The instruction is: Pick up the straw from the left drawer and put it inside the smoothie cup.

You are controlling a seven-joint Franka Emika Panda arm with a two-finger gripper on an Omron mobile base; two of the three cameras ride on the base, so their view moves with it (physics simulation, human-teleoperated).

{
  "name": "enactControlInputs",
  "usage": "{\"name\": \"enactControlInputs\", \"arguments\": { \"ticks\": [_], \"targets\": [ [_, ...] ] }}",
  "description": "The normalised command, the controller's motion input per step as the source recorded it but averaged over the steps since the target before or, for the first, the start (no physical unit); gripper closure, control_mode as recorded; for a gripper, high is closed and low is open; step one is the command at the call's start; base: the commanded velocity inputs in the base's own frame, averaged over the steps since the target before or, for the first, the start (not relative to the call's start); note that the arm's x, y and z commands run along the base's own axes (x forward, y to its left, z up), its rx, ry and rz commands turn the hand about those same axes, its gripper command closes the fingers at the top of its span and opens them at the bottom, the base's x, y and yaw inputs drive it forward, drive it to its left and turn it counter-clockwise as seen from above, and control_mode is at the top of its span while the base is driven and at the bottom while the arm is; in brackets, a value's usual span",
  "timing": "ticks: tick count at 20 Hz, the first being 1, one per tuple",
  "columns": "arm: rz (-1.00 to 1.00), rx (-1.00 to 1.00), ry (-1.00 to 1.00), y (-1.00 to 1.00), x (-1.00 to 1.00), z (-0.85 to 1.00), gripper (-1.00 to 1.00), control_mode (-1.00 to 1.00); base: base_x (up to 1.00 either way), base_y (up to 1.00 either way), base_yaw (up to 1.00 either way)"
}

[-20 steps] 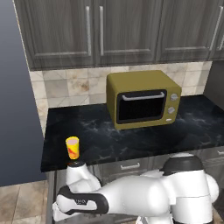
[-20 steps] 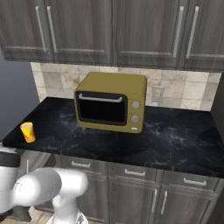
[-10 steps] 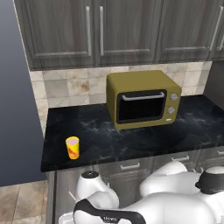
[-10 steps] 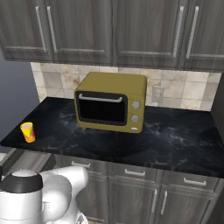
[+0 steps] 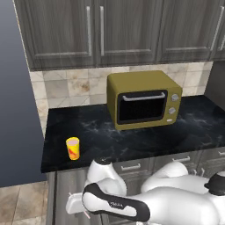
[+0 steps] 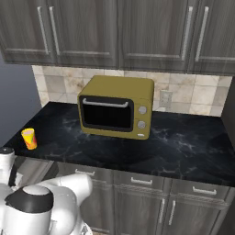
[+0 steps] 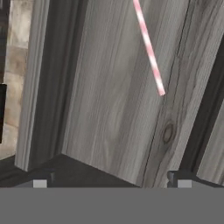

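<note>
Hand view: straw (image 7: 149, 48) on grey drawer floor (image 7: 109, 105) | gripper (image 7: 109, 183) spread, empty | cup (image 5: 73, 148) on blk counter (image 5: 101, 143)

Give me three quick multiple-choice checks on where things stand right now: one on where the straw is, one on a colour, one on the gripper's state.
1. Where does the straw lie?
A. In the smoothie cup
B. On the wood-grain floor of the left drawer
C. On top of the microwave

2. What colour is the microwave?
A. Olive yellow
B. White
C. Red

3. What state is the gripper in?
A. Shut on the straw
B. Shut on the cup
C. Open, holding nothing

Answers:
1 B, the hand view shows it flat on the left drawer.
2 A, both base views show it olive yellow.
3 C, the fingertips stand wide apart, short of the straw; the smoothie cup is on the counter.
</note>
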Motion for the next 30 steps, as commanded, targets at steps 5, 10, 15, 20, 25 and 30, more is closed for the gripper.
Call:
{"name": "enactControlInputs", "arguments": {
  "ticks": [5,10,15,20,25,30],
  "targets": [
    [0.00,-0.01,-0.08,0.00,0.70,0.00,-1.00,-1.00,0.00,0.00,0.00],
    [0.02,-0.10,0.00,0.06,0.46,0.00,-1.00,-1.00,0.00,0.00,0.00],
    [0.03,-0.17,0.01,0.26,0.25,0.00,-1.00,-1.00,0.00,0.00,0.00],
    [0.07,-0.13,0.01,0.29,0.26,-0.07,-1.00,-1.00,0.00,0.00,0.00],
    [0.10,-0.02,0.00,-0.01,0.12,-0.30,-1.00,-1.00,0.00,0.00,0.00],
    [0.09,0.00,0.00,-0.08,0.00,-0.33,-1.00,-1.00,0.00,0.00,0.00]
  ]
}}
